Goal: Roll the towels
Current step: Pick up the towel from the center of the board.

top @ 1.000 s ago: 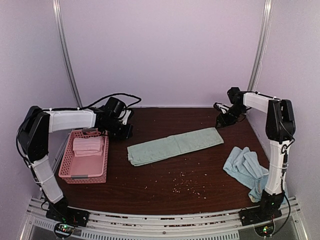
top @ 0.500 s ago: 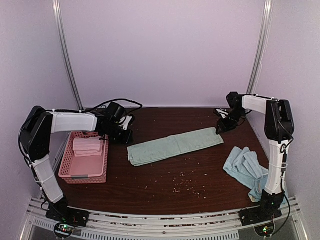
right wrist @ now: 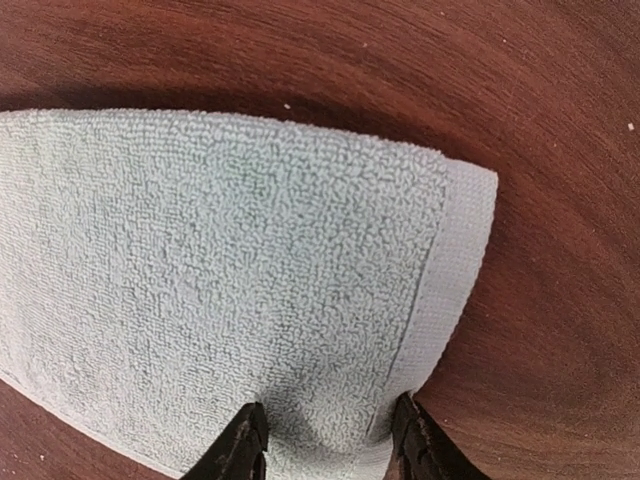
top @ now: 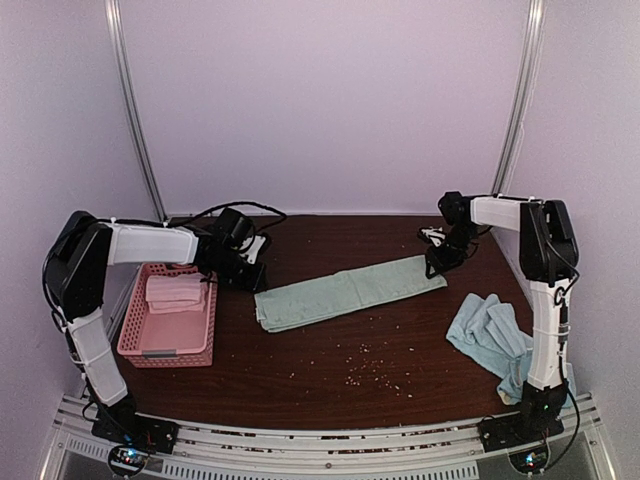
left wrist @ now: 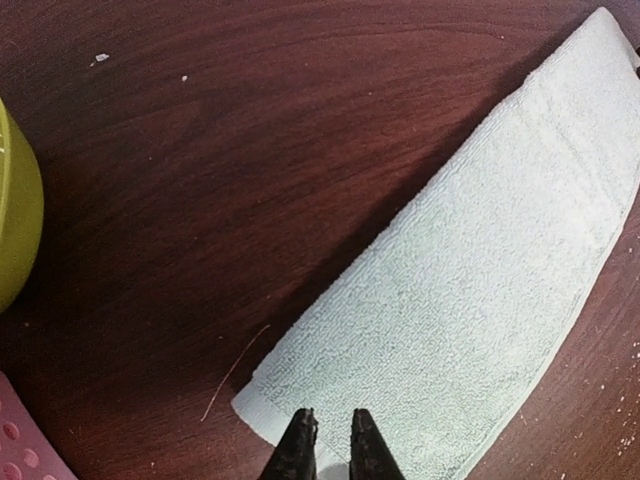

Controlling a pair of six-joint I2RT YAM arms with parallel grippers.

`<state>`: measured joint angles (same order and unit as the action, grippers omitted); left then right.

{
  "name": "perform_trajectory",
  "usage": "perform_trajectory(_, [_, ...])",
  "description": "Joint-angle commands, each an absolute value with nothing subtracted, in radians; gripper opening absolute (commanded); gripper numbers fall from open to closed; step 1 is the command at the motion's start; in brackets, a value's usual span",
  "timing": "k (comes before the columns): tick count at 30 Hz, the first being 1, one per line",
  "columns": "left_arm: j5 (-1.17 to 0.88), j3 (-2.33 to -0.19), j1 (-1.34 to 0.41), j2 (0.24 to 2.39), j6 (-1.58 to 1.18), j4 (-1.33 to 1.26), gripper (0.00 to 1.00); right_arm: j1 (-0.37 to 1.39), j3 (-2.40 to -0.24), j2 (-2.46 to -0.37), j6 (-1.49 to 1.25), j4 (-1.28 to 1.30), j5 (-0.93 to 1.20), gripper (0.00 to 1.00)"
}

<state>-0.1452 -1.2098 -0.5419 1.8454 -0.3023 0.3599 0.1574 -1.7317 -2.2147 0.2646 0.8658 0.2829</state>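
Note:
A mint green towel point(top: 350, 293), folded into a long strip, lies slantwise across the middle of the table. My left gripper point(top: 250, 268) hovers over its left end; in the left wrist view the tips point(left wrist: 332, 445) stand a narrow gap apart above the towel's corner point(left wrist: 270, 405), with nothing between them. My right gripper point(top: 437, 262) sits on the towel's right end. Its fingers point(right wrist: 240, 445) are spread and pressed into the cloth point(right wrist: 250, 270) beside the hem, and the cloth puckers slightly between them. A pink towel point(top: 175, 292) lies folded in the basket. Light blue towels point(top: 490, 335) lie crumpled at the right.
The pink latticed basket point(top: 165, 345) stands at the left, near the left arm. Crumbs point(top: 365, 372) dot the table in front of the green towel. A yellow-green rounded thing point(left wrist: 15, 210) shows at the left edge of the left wrist view.
The left gripper has come down over the green towel's left end and its tips have parted a little. The right gripper has come down and left onto the towel's right end.

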Motion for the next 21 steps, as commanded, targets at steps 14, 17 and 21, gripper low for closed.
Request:
perform_trajectory(14, [-0.104,-1.240,-0.535,1.844,-0.269,0.355,0.13,0.166,-1.778,-2.179,0.207,0.859,0.236,0.45])
perform_trajectory(17, [-0.086,-1.249,-0.534,1.842,-0.270,0.373,0.13,0.165,-1.799,-2.212,0.207,0.871,0.215,0.45])
perform_trajectory(21, [-0.068,-1.242,-0.534,1.838,-0.279,0.387,0.13,0.165,-1.822,-2.277,0.210,0.891,0.181,0.44])
